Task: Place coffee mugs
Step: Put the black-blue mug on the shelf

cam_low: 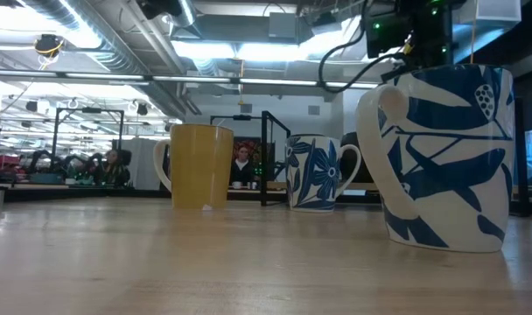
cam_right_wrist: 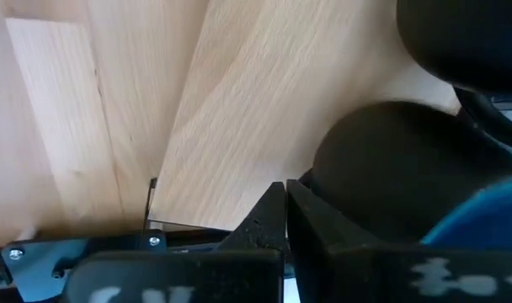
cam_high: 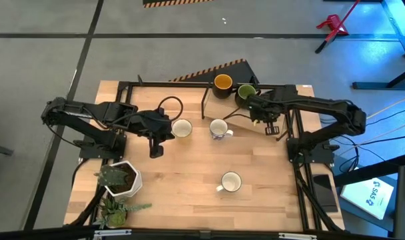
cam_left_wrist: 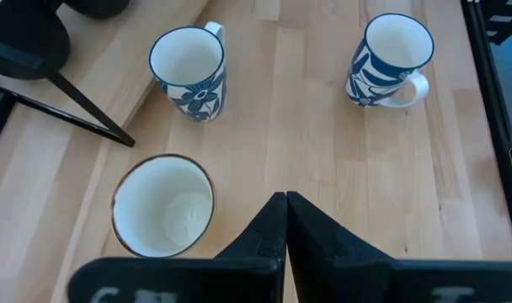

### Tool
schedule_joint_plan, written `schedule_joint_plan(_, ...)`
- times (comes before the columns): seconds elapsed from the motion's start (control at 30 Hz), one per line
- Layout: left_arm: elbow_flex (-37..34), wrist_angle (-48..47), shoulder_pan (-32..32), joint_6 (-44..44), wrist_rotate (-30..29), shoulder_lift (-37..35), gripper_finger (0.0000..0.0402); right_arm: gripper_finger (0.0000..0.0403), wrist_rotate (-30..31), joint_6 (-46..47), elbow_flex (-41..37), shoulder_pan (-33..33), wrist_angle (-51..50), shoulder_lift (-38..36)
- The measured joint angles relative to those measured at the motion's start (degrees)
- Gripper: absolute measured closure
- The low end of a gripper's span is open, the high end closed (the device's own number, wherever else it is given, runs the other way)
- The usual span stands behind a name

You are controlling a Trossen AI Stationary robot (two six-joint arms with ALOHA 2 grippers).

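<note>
Three mugs stand upright on the wooden table. A yellow one with a pale inside is at centre left. A blue-flowered one stands to its right. A blue-leafed one stands nearer the front. At the back stand a dark mug with an orange inside and an olive green mug. My left gripper is shut above the table beside the yellow mug, holding nothing. My right gripper is shut and points down next to the green mug. My right gripper has its shut fingers pointing down right beside a dark rounded mug wall. Whether they touch it I cannot tell.
A white hexagonal plant pot and a loose plant sit at the front left. A black frame and a striped ramp stand along the far edge. A person shows in the room behind.
</note>
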Motion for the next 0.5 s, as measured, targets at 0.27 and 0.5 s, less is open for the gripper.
schedule_joint_plan(0.27, 0.0, 0.0, 0.0, 0.2, -0.5, 0.0, 0.04, 0.0402, 1.5, 3.3, 0.0, 0.0, 0.5, -3.3)
schedule_joint_plan(0.5, 0.0, 3.6, 0.8, 2.2, -3.7, -2.3, 0.0401, 0.0402, -1.1, 8.2, 0.0, 0.0, 2.2, -6.5)
